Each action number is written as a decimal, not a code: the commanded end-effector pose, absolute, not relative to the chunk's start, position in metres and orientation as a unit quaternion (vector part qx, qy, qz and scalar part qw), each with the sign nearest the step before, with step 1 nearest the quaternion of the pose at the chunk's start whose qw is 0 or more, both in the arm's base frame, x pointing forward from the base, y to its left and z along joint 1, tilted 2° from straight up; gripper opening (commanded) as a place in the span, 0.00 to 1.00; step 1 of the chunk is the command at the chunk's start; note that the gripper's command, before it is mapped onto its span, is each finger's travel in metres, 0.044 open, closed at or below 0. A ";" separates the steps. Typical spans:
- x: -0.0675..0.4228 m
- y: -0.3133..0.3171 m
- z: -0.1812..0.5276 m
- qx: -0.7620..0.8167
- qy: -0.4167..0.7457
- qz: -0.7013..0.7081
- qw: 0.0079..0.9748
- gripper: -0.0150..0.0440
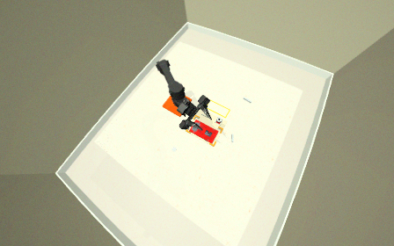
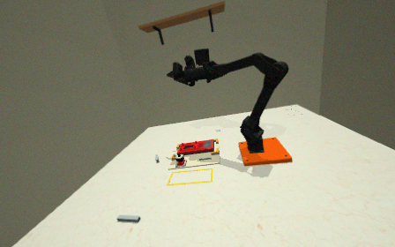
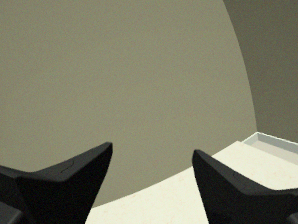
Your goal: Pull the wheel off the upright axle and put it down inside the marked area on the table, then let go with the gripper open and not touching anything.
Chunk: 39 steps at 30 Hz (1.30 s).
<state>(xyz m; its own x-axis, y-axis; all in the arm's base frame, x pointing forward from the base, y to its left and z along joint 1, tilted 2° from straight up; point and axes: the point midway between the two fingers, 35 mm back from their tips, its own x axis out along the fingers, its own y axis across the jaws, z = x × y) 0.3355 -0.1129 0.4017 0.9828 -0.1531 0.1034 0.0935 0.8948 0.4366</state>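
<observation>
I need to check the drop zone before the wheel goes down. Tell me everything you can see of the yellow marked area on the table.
The marked area is a thin yellow rectangular outline lying flat on the pale table, with nothing inside it. It sits beside the board that carries the wheel on its axle, on the side away from the red plate, close to but apart from that board. The gripper hangs high above, open, touching nothing.

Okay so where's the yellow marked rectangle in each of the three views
Top: yellow outline right of centre, beside the gripper.
Exterior: lower centre, in front of the red fixture.
Wrist: not in it; only wall, table edge and fingers.
Shared landmark: the orange base plate, also in the top view.
</observation>
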 end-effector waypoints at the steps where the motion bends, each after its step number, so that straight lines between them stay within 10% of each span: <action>1: 0.364 -0.100 0.368 0.302 0.015 -0.066 0.951 0.76; 17: 0.411 -0.018 0.245 0.477 0.318 -0.155 0.805 0.76; 39: 0.358 0.083 0.146 0.490 0.521 -0.450 0.534 0.76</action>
<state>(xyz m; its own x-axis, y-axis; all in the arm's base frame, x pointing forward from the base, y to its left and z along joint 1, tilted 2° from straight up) 0.3605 0.0828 0.1452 0.0708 0.0414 -0.9966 0.9876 0.1375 0.0759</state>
